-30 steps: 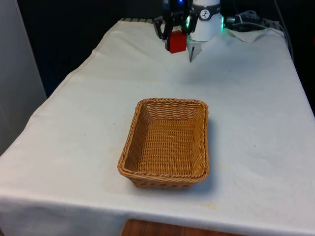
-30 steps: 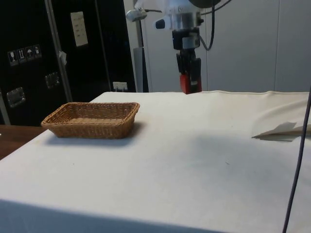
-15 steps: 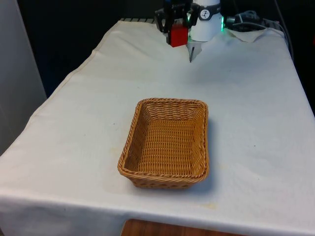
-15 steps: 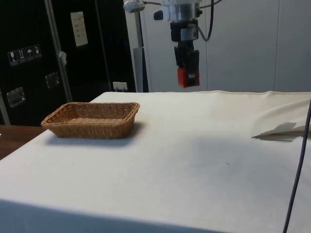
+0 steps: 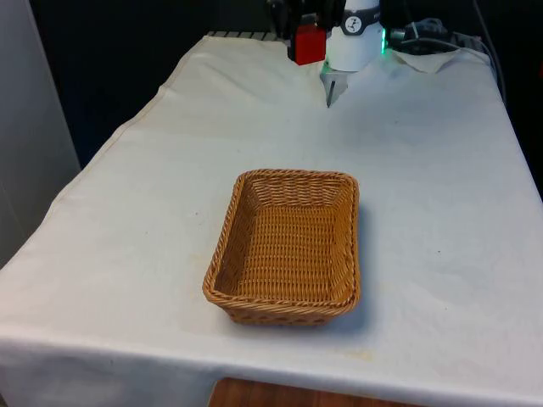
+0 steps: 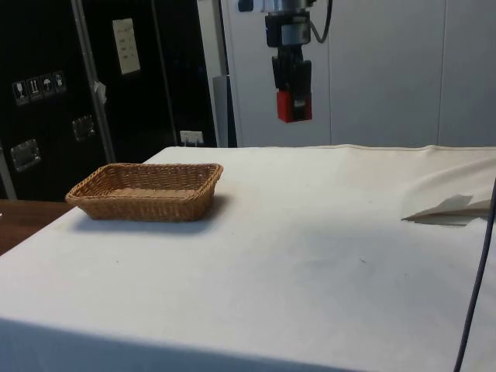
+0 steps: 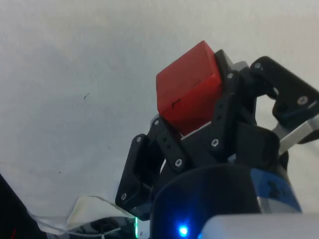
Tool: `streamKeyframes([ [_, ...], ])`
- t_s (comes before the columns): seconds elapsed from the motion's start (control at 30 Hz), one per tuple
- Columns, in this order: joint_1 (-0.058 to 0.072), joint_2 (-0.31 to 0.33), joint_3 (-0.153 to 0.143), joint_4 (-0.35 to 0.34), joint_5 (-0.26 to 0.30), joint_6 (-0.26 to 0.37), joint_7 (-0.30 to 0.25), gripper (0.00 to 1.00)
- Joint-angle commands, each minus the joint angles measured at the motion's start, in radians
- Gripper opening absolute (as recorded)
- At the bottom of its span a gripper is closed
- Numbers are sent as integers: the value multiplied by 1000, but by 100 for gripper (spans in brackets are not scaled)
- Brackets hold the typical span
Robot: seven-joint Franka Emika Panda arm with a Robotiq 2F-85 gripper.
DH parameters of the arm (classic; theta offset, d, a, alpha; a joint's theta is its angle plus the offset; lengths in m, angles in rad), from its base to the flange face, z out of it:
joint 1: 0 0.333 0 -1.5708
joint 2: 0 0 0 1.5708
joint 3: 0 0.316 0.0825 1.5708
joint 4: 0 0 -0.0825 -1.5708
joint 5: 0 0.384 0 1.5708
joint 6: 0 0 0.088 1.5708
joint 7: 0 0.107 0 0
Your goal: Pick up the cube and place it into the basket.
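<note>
Pinching the red cube point(image 5: 308, 44) between its two black fingers, the gripper point(image 5: 305, 34) hangs in the air above the far end of the table point(image 5: 441, 170), well clear of the white cloth. In the side view the cube point(image 6: 294, 106) sits at the lower tip of the gripper point(image 6: 292, 97), which points straight down, with open space between the cube and the cloth beneath it. From the wrist view the cube point(image 7: 188, 93) is clamped at the fingers' ends, one black finger point(image 7: 149, 169) pressed against its side, and the gripper point(image 7: 194, 117) looks down on bare white cloth. The woven wicker basket point(image 5: 246, 297) rests on the cloth nearer the front edge, well apart from the gripper; in the side view the basket point(image 6: 143, 203) lies low on the table, off to one side of the held cube.
</note>
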Motion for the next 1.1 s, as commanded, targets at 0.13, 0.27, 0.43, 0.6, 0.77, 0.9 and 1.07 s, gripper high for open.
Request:
streamKeyframes([
  [0.13,-1,5,11,39,-9,-42,28,1],
  [0.27,-1,11,19,68,-7,-65,49,1],
  [0.43,0,15,25,88,-6,-81,68,1],
  [0.6,0,23,33,115,-6,-99,97,1],
  [0.77,1,33,38,133,-4,-108,115,1],
  [0.9,3,49,44,150,2,-109,134,1],
  [1.07,5,63,50,165,7,-109,155,1],
])
